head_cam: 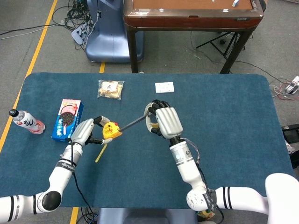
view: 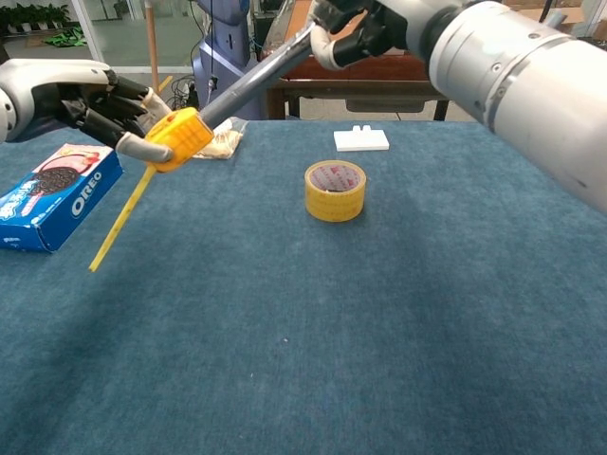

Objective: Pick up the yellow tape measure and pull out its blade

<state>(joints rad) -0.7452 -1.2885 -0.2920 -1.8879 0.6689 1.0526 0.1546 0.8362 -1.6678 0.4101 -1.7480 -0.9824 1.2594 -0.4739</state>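
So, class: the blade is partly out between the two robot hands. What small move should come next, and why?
Probably draw the right robot hand further from the left robot hand, which holds the yellow tape measure. The blade runs taut between them, only a short span out.

Blue table: Oreo box at left, flat. Bottle w/ pink label lying further left, near table edge. Clear snack bag toward far edge, white block to its right. Yellow tape roll mid-table in chest view. Wooden table behind, cables on floor.
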